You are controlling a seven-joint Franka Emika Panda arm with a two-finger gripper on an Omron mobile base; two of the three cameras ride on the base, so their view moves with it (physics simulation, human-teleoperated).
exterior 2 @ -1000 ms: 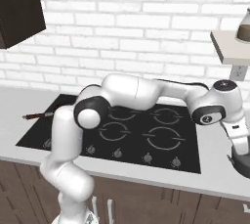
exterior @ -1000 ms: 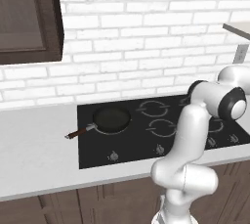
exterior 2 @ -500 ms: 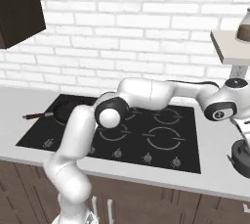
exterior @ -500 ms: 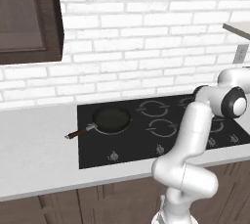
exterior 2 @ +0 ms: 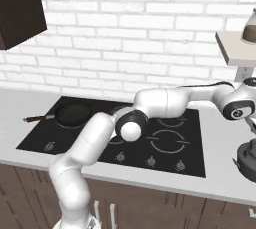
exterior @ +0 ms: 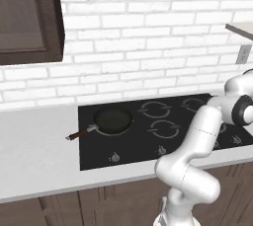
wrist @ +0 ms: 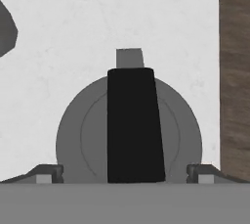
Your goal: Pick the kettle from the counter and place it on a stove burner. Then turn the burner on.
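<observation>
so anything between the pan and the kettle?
Right base view: the stove's ring burners and the arm over them, then bare counter up to the kettle; pan far left.

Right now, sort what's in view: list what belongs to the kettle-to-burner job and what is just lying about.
Job:
kettle, grey with black handle, on the counter right of the stove
hand, open, above the kettle

Lying about:
frying pan on the stove's left burner
jar on the wall shelf

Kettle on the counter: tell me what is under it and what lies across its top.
The kettle sits on the pale counter, right of the stove. A black handle crosses its grey lid. The counter patch beneath it is covered. The open tool hangs above.
</observation>
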